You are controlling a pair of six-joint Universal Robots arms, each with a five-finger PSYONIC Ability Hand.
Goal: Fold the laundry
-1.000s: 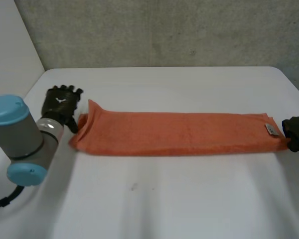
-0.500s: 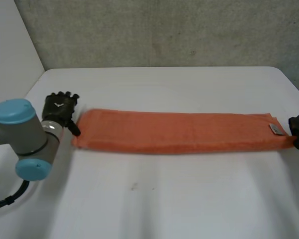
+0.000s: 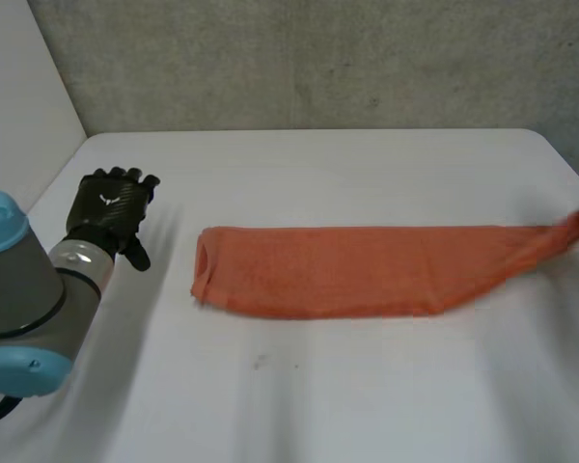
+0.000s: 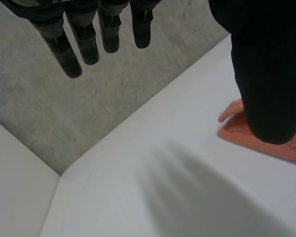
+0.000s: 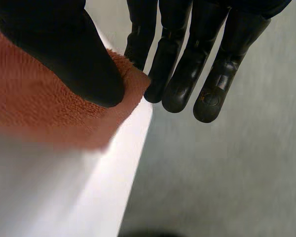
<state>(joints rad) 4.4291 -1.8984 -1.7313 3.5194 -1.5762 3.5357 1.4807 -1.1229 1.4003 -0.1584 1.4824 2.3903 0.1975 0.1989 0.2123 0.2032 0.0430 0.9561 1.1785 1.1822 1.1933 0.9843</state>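
**Item:** orange towel [image 3: 347,270], folded into a long narrow strip.

**Location:** middle of the white bench [image 3: 367,405], lying parallel to its far edge. The left end lies flat, well short of the left edge. The right end is raised off the surface at the right edge.

**Handling (judged):**
- Light, soft and limp terry that sags wherever unsupported.
- Likely to drag on the bench rather than slide cleanly.
- Not fragile.
- Best taken at the end corners, pinching all layers together so the strip does not open out.

**Right hand** [image 5: 180,59]: at the bench's right edge. The thumb presses the towel's end corner against nearly straight fingers, pinching it.

**Left hand** [image 3: 111,204]: near the left edge, apart from the towel's left end. Fingers are straight and point toward the far edge, thumb out to the side, holding nothing.
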